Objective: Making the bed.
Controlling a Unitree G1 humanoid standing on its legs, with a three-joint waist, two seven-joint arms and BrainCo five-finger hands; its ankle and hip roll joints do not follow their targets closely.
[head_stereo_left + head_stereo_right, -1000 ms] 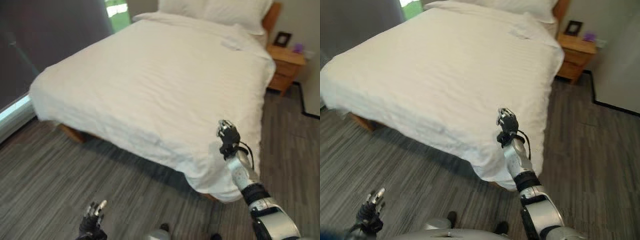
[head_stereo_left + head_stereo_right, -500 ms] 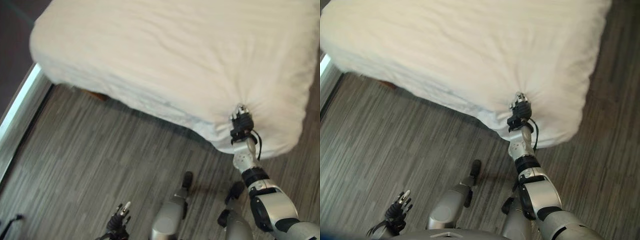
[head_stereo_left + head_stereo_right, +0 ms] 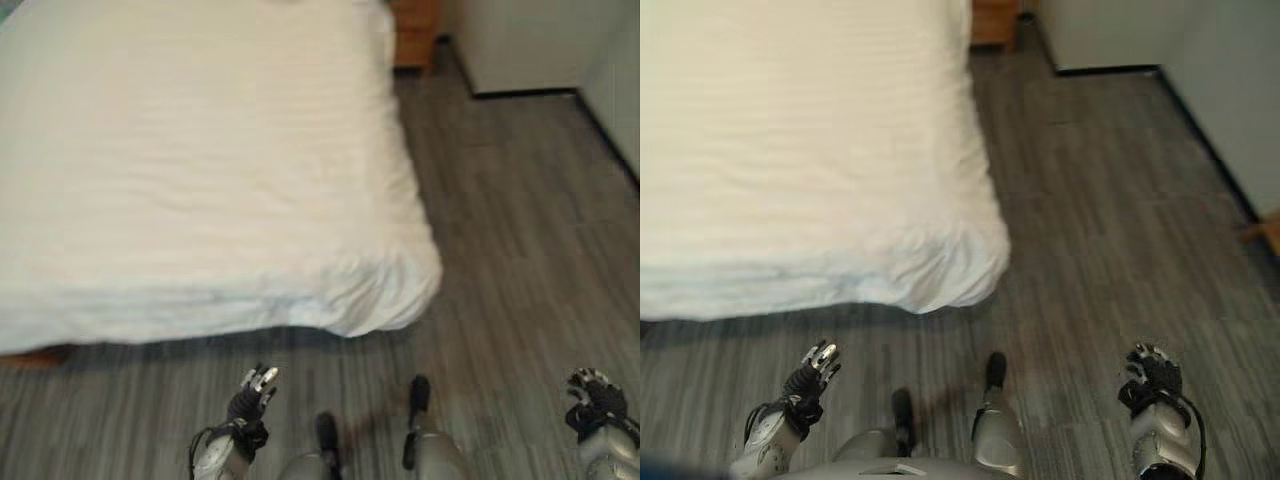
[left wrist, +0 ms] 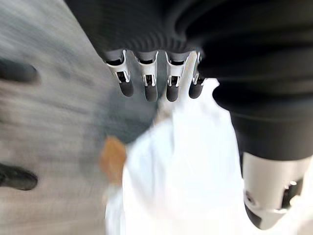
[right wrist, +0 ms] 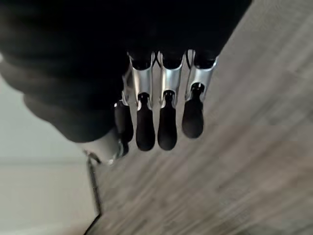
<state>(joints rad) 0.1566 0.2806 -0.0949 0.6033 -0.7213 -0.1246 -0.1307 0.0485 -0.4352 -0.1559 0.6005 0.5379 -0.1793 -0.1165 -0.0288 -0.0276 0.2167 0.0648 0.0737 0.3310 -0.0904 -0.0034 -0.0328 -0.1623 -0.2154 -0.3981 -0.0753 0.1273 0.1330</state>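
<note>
You have a soft white cotton duvet point(image 3: 200, 170) spread over the wooden-framed bed point(image 3: 40, 355), its near corner point(image 3: 400, 290) rumpled and hanging over the foot edge above the grey wood-grain floor point(image 3: 520, 200). Expect it to be light but bulky, limp, and quick to wrinkle or drag; it will not hold a shape, so pinch a good fold of cloth rather than a single layer. The rumpled corner or the hem along the foot edge looks like the best place to take hold.

Its long axis runs from the foot edge near you away towards the small wooden nightstand point(image 3: 415, 30) at the head end.

Your left robot hand point(image 3: 252, 398) hangs low in front of the foot edge, fingers relaxed and holding nothing. Your right robot hand point(image 3: 1152, 380) hangs over the floor, well apart from the bed, fingers mostly curled and empty.
</note>
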